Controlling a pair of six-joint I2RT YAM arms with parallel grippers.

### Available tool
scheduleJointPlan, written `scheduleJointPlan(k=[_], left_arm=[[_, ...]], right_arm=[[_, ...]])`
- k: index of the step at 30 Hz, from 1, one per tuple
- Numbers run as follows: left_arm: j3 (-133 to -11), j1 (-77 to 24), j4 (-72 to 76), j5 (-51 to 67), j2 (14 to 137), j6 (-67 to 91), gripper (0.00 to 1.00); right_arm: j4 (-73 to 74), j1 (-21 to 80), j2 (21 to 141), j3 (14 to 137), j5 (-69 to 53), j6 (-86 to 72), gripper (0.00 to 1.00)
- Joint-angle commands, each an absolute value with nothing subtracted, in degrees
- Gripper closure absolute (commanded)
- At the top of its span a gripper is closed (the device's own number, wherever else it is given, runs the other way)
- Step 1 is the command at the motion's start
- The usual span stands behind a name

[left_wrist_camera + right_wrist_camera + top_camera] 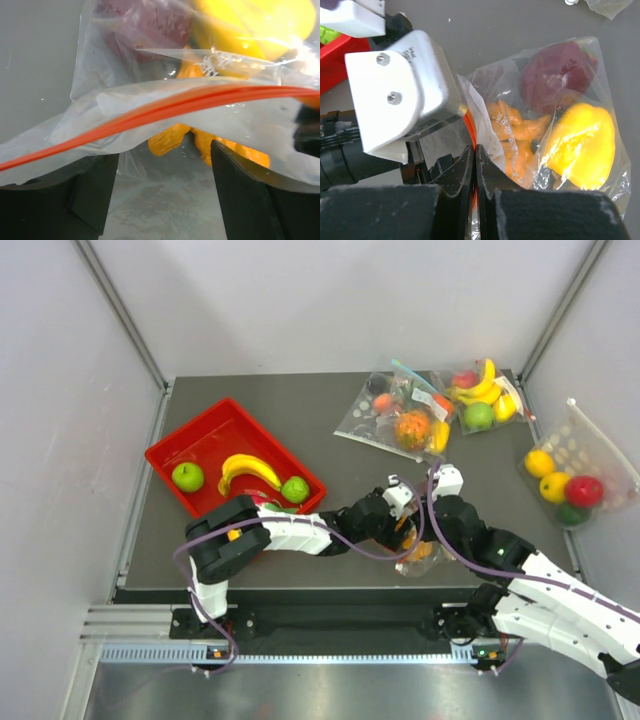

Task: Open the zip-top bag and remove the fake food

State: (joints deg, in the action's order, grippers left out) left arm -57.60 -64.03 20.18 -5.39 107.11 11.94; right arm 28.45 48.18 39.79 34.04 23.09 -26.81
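Note:
The zip-top bag [418, 554] lies near the table's front edge, clear plastic with an orange-red zip strip [165, 106]. Inside it are fake food pieces: a dark purple piece [555, 75], a yellow piece [582, 142] and orange segments [512, 130]. My right gripper [475, 150] is shut on the bag's mouth edge, with the zip strip pinched between its fingers. My left gripper [161, 165] is open at the bag's mouth, the zip lip just beyond its fingertips. In the top view the left gripper [400, 528] and the right gripper [428, 530] meet over the bag. A green apple and another green piece lie in the red tray.
A red tray [165, 455] at the left also holds a banana [248, 469]. Two other clear bags of toy fruit [400, 415] [480, 395] sit at the back. A third bag of fruit [570, 475] is at the right edge.

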Motion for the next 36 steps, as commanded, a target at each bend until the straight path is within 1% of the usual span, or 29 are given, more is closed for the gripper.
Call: scheduleJointPlan(k=[1,2,3,4,5,7,9,10,12,14,22,24,25,26,27,29,36], left_arm=[[-60.2,-64.5,23.6,-4.1,109.3,8.5,0.23],[-60.3,-64.4,23.5,-4.1,109.7,7.6,0.29],[-60.8,-64.4,23.2,-4.2,109.9,7.2,0.32],[-61.0,-64.5,23.2,-4.3,110.3,7.0,0.34],[-61.0,-64.4,23.2,-4.1,110.4,6.4,0.37],[-60.9,-64.5,23.7,-4.0,110.8,5.8,0.38],[-60.6,-64.5,24.9,-3.7,111.0,5.2,0.51],[-60.6,-64.5,25.2,-3.5,111.4,5.2,0.55],[-60.7,-64.5,25.8,-2.3,112.0,4.8,0.58],[-60.9,-64.7,26.1,-1.9,112.9,4.7,0.58],[-60.7,-65.2,26.0,-4.1,115.3,3.2,0.52],[-61.2,-65.2,26.0,-4.7,115.8,2.7,0.53],[-61.4,-65.2,26.1,-4.7,116.3,2.6,0.56],[-61.3,-65.2,26.3,-4.7,116.2,2.4,0.74],[-61.0,-65.2,27.0,-4.6,116.2,2.3,0.84],[-59.1,-65.2,28.5,-4.3,114.6,2.5,1.00],[-51.9,-65.3,32.1,-2.2,104.6,4.6,1.00]], right_arm=[[23.6,48.3,39.2,34.5,21.2,-27.8,1.00],[23.5,48.3,39.3,34.5,21.1,-27.7,1.00],[23.5,48.3,39.3,34.5,21.1,-27.8,1.00],[23.6,48.3,39.2,34.5,21.2,-27.8,1.00],[23.7,48.3,39.3,34.5,21.2,-27.8,1.00],[23.6,48.3,39.1,34.5,21.3,-27.7,1.00],[23.6,48.3,39.2,34.5,21.3,-27.7,1.00],[23.6,48.3,39.3,34.5,21.3,-27.7,1.00],[23.6,48.3,39.5,34.5,21.3,-27.7,1.00],[23.6,48.3,39.6,34.5,21.2,-27.6,1.00],[24.0,48.3,38.8,34.4,21.4,-27.6,1.00],[23.9,48.3,38.8,34.4,21.4,-27.7,1.00],[24.0,48.3,38.8,34.4,21.4,-27.7,1.00],[24.0,48.3,38.7,34.3,21.4,-27.6,1.00],[24.1,48.3,38.6,34.3,21.5,-27.6,1.00],[24.5,48.3,38.1,34.1,21.8,-27.6,1.00],[26.2,48.2,37.6,34.1,24.3,-27.5,1.00]])
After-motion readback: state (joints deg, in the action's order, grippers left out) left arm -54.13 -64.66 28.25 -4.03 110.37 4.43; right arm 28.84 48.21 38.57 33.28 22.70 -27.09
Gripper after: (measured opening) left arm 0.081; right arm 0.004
